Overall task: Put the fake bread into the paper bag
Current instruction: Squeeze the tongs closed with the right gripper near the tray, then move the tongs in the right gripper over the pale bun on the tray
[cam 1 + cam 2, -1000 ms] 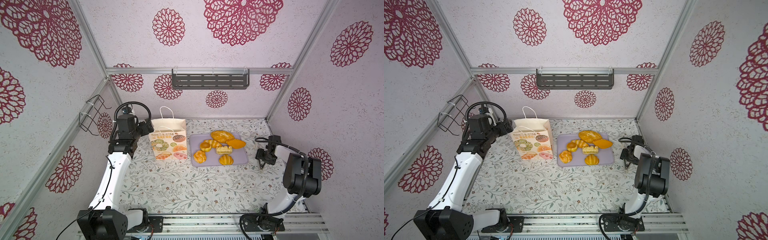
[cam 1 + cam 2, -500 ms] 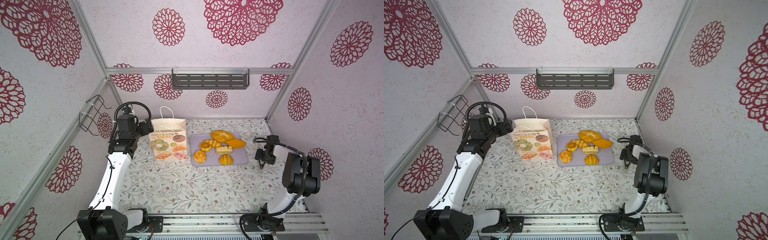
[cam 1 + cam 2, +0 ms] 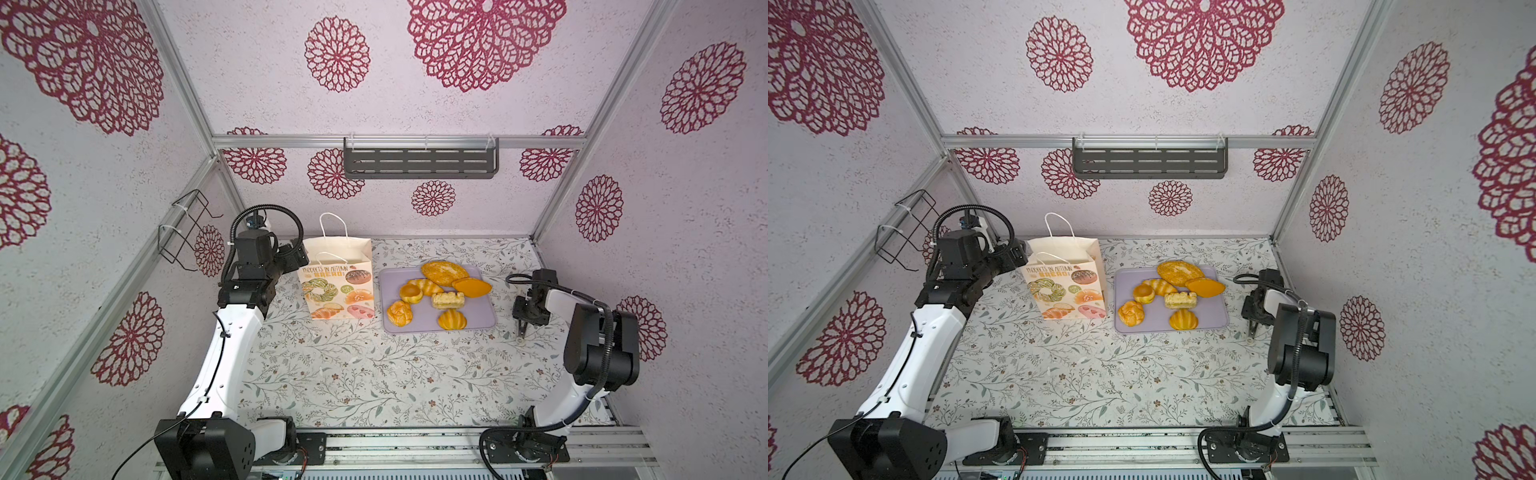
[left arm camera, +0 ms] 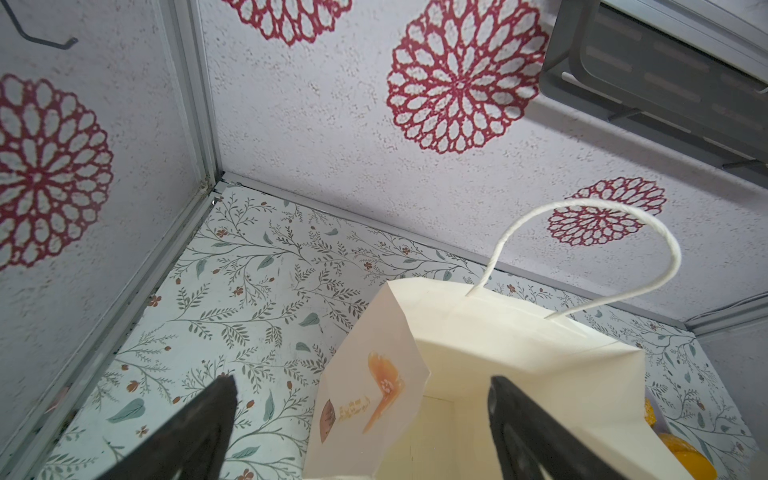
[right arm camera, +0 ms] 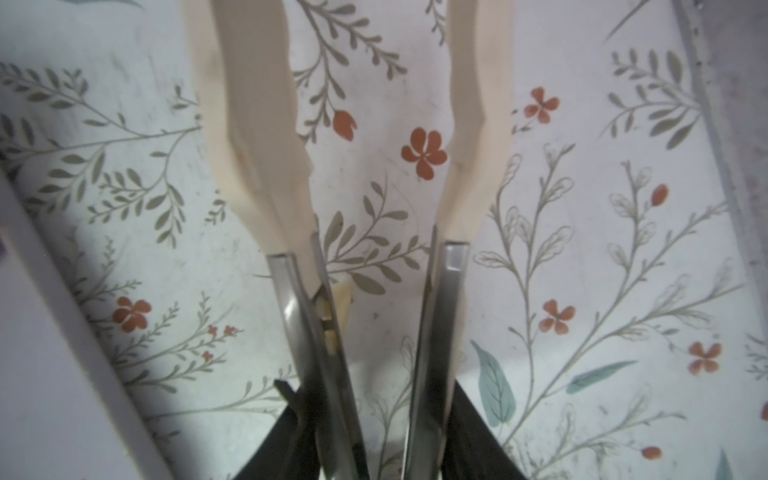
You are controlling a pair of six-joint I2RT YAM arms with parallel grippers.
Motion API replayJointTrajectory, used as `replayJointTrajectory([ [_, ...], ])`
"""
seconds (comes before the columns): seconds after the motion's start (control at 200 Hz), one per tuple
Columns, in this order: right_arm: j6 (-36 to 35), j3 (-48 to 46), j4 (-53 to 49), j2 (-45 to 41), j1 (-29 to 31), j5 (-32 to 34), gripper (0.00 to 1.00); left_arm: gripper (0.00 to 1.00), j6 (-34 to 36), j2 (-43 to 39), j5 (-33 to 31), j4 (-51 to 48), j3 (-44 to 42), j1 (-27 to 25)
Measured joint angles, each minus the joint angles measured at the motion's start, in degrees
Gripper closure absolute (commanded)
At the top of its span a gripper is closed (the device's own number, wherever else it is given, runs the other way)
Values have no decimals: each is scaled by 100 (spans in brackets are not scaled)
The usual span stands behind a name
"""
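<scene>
Seven toy breads [image 3: 447,300] lie bunched on a lilac tray [image 3: 482,318] just beside the paper bag [image 3: 336,291], on the side of the bag away from the left arm. They look light and a little squashy, with smooth rounded crusts that could slide out of a pinch. Each is probably best taken across its narrow middle, starting with a piece at the edge of the bunch.

The right gripper [image 3: 524,321] is closed on a pair of tongs [image 5: 453,291]. Their cream tips stand apart with nothing between them and point down at the table [image 3: 374,374], beyond the tray from the bag. The left gripper [image 4: 361,380] is spread wide and holds nothing, with one finger outside the bag's side wall and the other over its mouth.

The bag is thin paper and would likely tip at a nudge — its rim and upright handle [image 4: 582,232] crowd a narrow mouth. There is broad room in front of the bag, and less behind it — the back wall [image 3: 415,220] stands near.
</scene>
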Motion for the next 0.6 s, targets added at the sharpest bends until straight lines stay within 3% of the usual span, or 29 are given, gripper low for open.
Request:
replayJointTrajectory([
  [0.265,367,107,-437,-468,0,-758,56,3,0,0,-2,0,-2,0],
  [0.601,608,273,-1113,-859,0,-940,57,3,0,-2,-7,2,-9,0],
])
